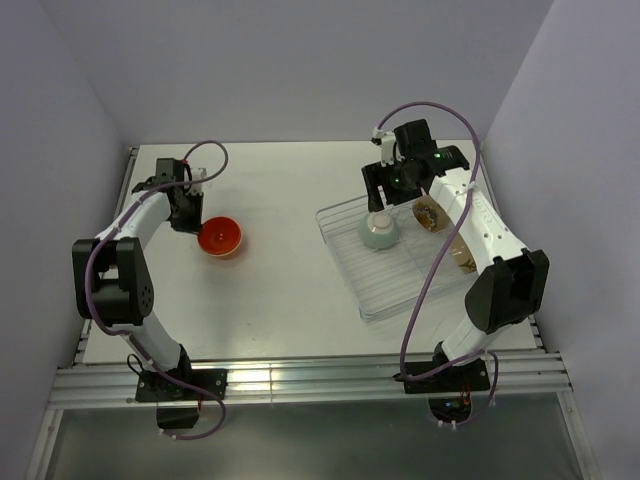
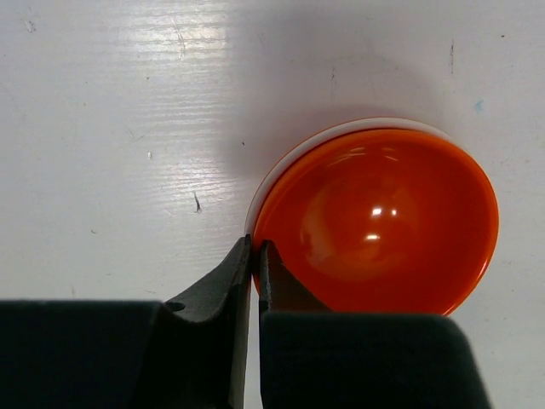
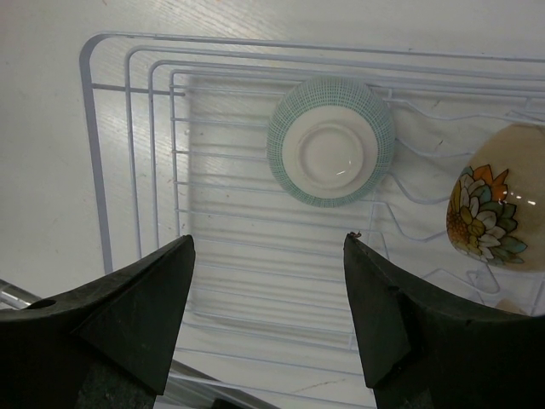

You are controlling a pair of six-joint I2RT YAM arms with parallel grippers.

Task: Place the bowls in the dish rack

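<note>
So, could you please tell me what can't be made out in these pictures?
- Left wrist view: the left tool covers the near rim of the orange bowl.
- Right wrist view: the floral bowl is cut off by the right edge.
- Top view: the right side of the dish rack is hidden under the right arm.

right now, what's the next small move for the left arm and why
Probably lift the glossy orange round bowl slightly off the white table: the left gripper has its jaws shut on the bowl's rim, and the clear ribbed dish rack, holding the upturned mint-green bowl, lies off to its right.
</note>
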